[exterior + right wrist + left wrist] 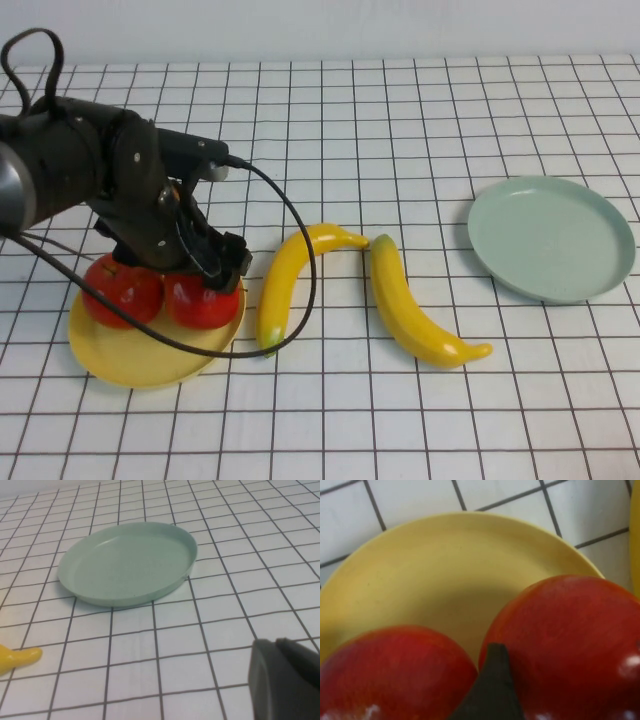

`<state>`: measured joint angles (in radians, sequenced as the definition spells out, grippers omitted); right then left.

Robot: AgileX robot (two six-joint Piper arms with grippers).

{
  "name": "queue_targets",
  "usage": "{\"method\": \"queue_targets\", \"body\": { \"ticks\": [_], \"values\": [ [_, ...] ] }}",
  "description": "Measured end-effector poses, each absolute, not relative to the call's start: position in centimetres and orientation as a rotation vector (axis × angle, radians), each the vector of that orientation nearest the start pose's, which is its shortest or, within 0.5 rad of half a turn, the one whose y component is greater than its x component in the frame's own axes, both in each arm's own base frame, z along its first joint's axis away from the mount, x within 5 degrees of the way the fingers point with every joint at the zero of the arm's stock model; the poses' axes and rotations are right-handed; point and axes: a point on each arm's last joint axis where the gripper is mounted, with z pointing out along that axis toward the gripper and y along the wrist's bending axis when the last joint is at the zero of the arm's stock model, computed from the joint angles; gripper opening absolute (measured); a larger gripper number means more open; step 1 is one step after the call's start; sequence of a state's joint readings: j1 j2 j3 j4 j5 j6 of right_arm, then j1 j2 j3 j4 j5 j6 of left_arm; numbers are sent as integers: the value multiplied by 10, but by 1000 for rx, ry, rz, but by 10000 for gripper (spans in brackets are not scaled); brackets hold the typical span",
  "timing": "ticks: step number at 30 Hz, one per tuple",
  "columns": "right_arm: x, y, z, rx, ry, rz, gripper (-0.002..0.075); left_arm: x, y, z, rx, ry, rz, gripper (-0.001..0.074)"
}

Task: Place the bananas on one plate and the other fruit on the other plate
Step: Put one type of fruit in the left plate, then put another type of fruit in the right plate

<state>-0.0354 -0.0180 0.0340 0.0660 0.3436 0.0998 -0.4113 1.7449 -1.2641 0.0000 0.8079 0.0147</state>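
left gripper (205,275): we saw it closed around the right one of 2 apples (160,292) on yellow plate (130,355), gripping it
right gripper (285,680): closed, empty, off the high view
bananas (350,290): on table, 9 o'clock of green plate (551,238)

A white tabletop (400,420) ruled with a dark grid (square cells) fills the scene.

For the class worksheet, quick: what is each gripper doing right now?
Left gripper: closed around the right-hand apple on the yellow plate, holding it.
Right gripper: closed, empty.
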Motion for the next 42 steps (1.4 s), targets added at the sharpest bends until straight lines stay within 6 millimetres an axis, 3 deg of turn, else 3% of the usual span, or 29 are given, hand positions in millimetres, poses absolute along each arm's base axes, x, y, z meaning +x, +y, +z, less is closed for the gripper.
{"method": "queue_targets", "body": {
  "ticks": [4, 8, 13, 24, 31, 33, 36, 38, 40, 42],
  "values": [
    [53, 0, 172, 166, 1836, 109, -15, 332, -136, 232, 511, 2741, -171, 584],
    [53, 0, 172, 166, 1836, 109, -15, 333, -133, 232, 530, 2740, -224, 666],
    [53, 0, 172, 166, 1836, 109, -15, 330, -135, 239, 578, 2709, -280, 668],
    [53, 0, 172, 166, 1836, 109, -15, 301, -118, 312, 596, 2475, -202, 668],
    [53, 0, 172, 166, 1836, 109, -15, 247, -91, 355, 557, 2289, -123, 662],
    [53, 0, 172, 166, 1836, 109, -15, 228, -82, 358, 531, 2240, -98, 612],
    [53, 0, 172, 166, 1836, 109, -15, 194, -67, 361, 487, 2155, -93, 391],
    [53, 0, 172, 166, 1836, 109, -15, 171, -59, 358, 438, 2120, -119, 186],
    [53, 0, 172, 166, 1836, 109, -15, 152, -51, 354, 367, 2103, -150, 87],
    [53, 0, 172, 166, 1836, 109, -15, 134, -42, 350, 318, 2089, -148, 41]
  ]
}}
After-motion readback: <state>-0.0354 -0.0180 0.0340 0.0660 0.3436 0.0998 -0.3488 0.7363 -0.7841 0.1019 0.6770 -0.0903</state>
